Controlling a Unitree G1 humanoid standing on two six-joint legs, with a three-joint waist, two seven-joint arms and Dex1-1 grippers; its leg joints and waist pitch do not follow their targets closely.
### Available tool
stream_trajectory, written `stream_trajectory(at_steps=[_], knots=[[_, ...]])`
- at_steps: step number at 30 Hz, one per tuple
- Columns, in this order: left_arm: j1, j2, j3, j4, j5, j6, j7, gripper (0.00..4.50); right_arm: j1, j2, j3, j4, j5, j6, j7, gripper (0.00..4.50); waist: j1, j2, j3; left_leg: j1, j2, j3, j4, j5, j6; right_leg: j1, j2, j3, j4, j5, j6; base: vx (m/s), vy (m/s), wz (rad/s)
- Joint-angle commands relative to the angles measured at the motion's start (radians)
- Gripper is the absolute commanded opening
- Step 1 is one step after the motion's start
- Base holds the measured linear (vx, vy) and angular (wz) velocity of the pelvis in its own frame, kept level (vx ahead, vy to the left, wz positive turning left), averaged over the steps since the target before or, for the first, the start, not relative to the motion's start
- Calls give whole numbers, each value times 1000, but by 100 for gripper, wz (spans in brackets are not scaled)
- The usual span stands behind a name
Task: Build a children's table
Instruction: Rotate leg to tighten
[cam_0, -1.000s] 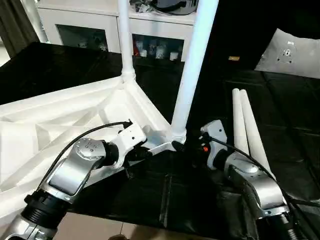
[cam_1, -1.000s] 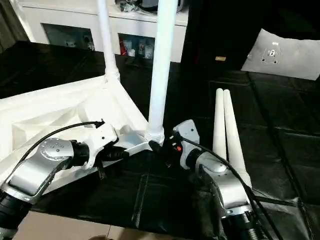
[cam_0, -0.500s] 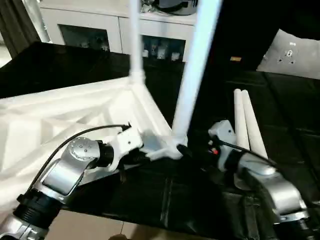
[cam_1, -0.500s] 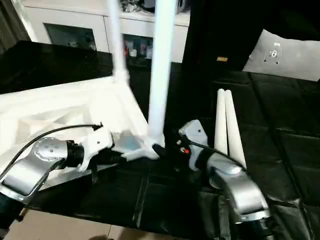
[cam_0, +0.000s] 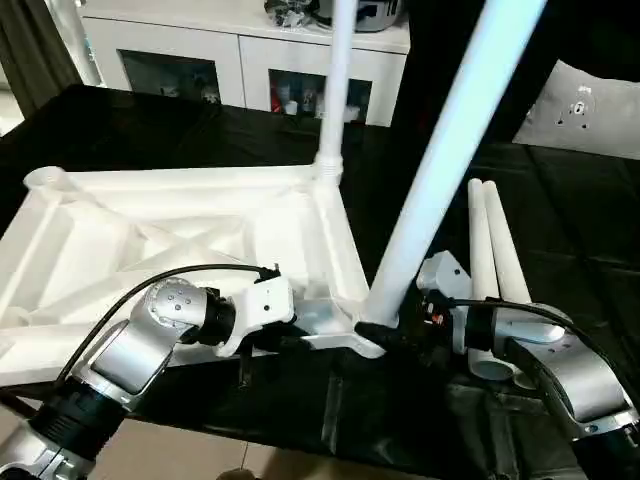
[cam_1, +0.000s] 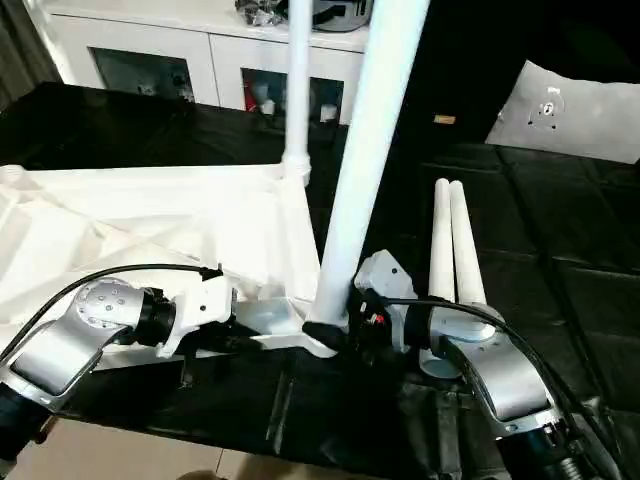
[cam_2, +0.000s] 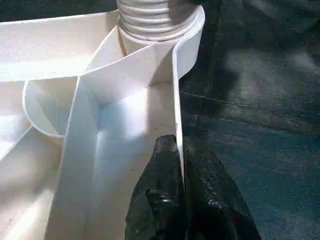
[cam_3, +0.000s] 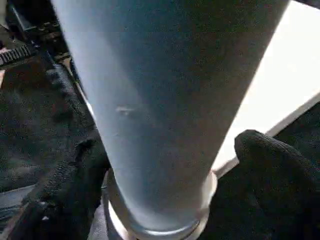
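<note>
1. Tabletop (cam_0: 180, 215) lies upside down on the black-covered bench (cam_0: 560, 250), ribbed underside up, so the corner sockets face the ceiling and can take legs.
2. Two legs are in already: the far leg (cam_0: 336, 90) stands straight in its corner, while the near leg (cam_0: 440, 160) leans away to the right from the near corner socket (cam_2: 165, 20).
3. Left pincer (cam_2: 180, 165) is pinched tight on the thin side wall of the top, just beside that socket, one finger on each face of the wall. My read: it's pinning the top down so the corner can't slide or lift.
4. Right pincer (cam_3: 165, 165) sits at the very base of the near leg, its fingers (cam_3: 265, 165) spread wide and flanking the tube on both sides; whether the pads actually press the plastic, I can't tell.
5. That low position makes sense, since it gives control right where leg meets socket, and this tilted leg looks like it needs straightening or seating.
6. Two spare legs (cam_0: 495, 250) wait side by side on the bench, touching each other, just beyond the right arm and handy for the next corners.
7. An open socket (cam_0: 45, 180) shows at the far left corner.
</note>
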Motion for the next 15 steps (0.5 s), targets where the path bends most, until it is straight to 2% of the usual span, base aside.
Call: stream_trajectory(at_steps=[1, 11, 15], knots=[[-41, 2, 0, -24, 5, -39, -23, 0, -14, -14, 10, 8, 18, 10, 22, 399, 0, 11, -74, 0, 59, -14, -61, -80, 62, 62, -108, 73, -72, -139, -168, 0, 0, 0], [-36, 4, 4, -20, 9, -44, -28, 0, -10, -32, 39, 18, -6, 24, 59, 303, 2, 11, -73, 1, 59, -15, -61, -85, 57, 62, -108, 72, -73, -160, -166, 0, 0, 0], [-37, 4, 6, -20, 8, -42, -29, 0, -12, -32, 45, 19, 0, 29, 61, 278, 2, 11, -74, 0, 58, -14, -60, -84, 57, 63, -108, 72, -73, -153, -165, 0, 0, 0]])
